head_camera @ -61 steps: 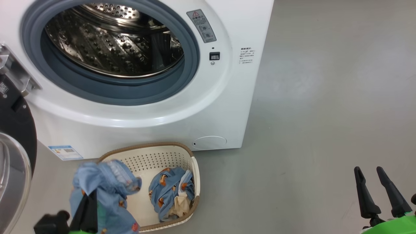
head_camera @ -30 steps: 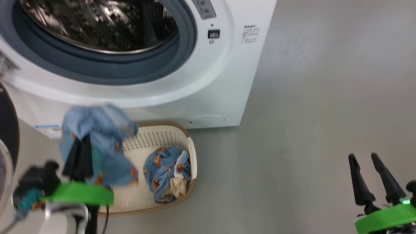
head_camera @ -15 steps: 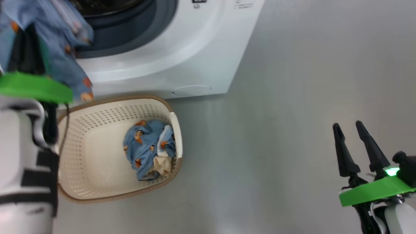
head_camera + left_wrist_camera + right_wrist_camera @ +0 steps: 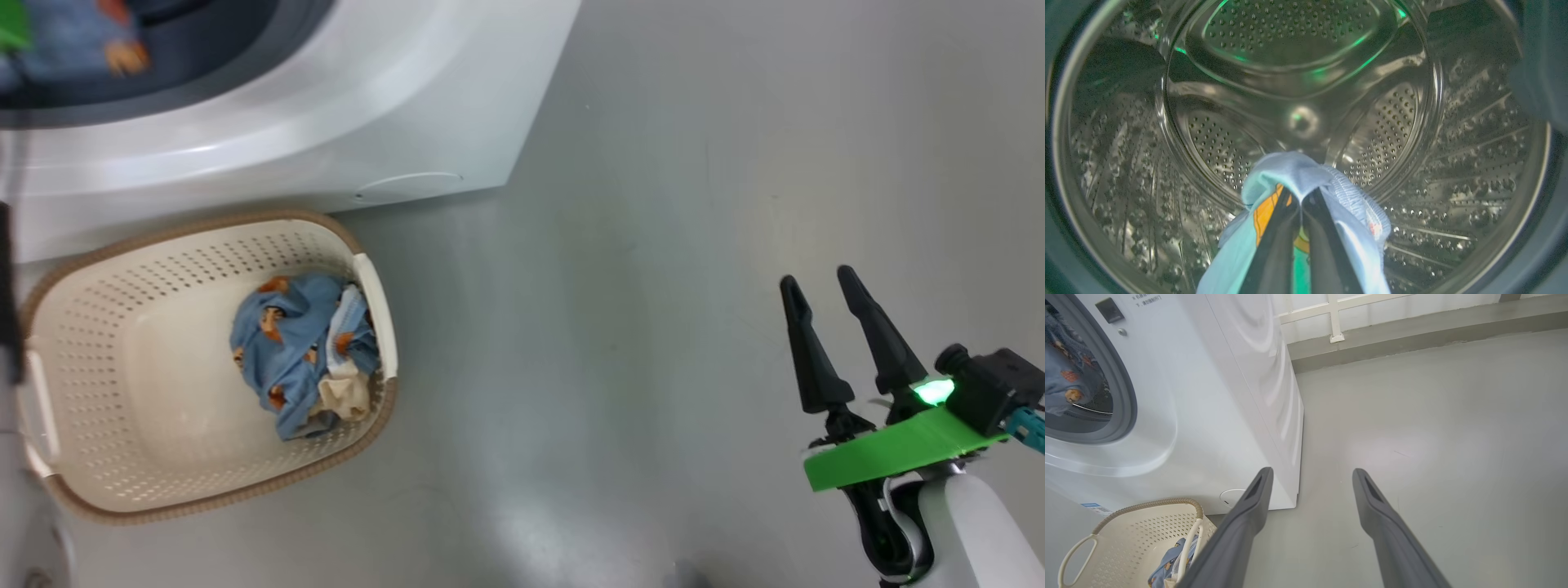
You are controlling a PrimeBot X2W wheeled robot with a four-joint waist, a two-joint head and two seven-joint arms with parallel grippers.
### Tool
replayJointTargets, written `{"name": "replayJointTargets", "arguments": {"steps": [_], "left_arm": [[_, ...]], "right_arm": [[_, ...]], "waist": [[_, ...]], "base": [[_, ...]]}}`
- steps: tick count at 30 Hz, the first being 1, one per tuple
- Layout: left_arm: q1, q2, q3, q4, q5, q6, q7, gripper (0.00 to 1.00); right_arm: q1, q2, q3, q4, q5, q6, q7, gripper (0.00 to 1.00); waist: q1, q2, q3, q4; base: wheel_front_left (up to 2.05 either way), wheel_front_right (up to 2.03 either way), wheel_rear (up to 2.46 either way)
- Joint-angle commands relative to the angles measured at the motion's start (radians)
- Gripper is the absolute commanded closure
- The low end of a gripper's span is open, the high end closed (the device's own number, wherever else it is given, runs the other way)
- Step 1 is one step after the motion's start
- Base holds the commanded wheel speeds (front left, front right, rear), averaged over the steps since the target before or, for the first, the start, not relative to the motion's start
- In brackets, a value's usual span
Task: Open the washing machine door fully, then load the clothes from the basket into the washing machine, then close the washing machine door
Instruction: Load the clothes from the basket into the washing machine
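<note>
- Our left gripper point(image 4: 1301, 199) is clamped on a soft blue garment point(image 4: 1294, 169) inside the perforated steel drum point(image 4: 1306, 49).
- Our right gripper point(image 4: 816, 278) hangs spread and empty over smooth grey floor point(image 4: 653, 327).
- We see crumpled clothes point(image 4: 294, 351) in the perforated, woven-rimmed basket point(image 4: 196, 227), beside the glossy white washer point(image 4: 343, 114).

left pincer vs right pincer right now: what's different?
The left pincer is shut on a light-blue garment; the right pincer is open and holds nothing. The left pincer points into the washing machine and its steel drum; the right pincer hangs over the floor, off to the machine's side. Both have two long dark fingers.
</note>
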Motion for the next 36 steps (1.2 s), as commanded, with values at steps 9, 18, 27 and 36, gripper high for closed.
{"name": "replayJointTargets", "arguments": {"steps": [9, 18, 27, 36], "left_arm": [[-0.02, 0.062, 0.086, -0.008, 0.038, 0.01, -0.005, 0.0], [0.05, 0.027, 0.1, -0.012, 0.052, 0.002, -0.005, 0.0], [0.195, -0.016, 0.09, -0.062, 0.079, -0.002, -0.005, 0.0], [0.375, -0.07, 0.111, -0.125, 0.062, -0.002, -0.005, 0.0]], "right_arm": [[-0.012, 0.01, 0.033, -0.02, 0.004, 0.002, -0.012, 0.0], [-0.01, -0.001, 0.046, -0.014, 0.001, 0.002, -0.012, 0.0], [-0.001, -0.022, 0.047, -0.013, 0.0, 0.002, -0.012, 0.0], [0.022, -0.048, 0.046, -0.006, -0.002, 0.002, -0.012, 0.0]], "waist": [[0.0, 0.0, 0.042, -0.036], [0.0, 0.0, 0.011, -0.014], [0.0, 0.0, -0.034, 0.015], [0.0, 0.0, -0.085, 0.061]], "base": [[0.0, 0.0, 0.0], [0.0, 0.0, 0.0], [0.0, 0.0, 0.0], [0.0, 0.0, 0.0]]}}
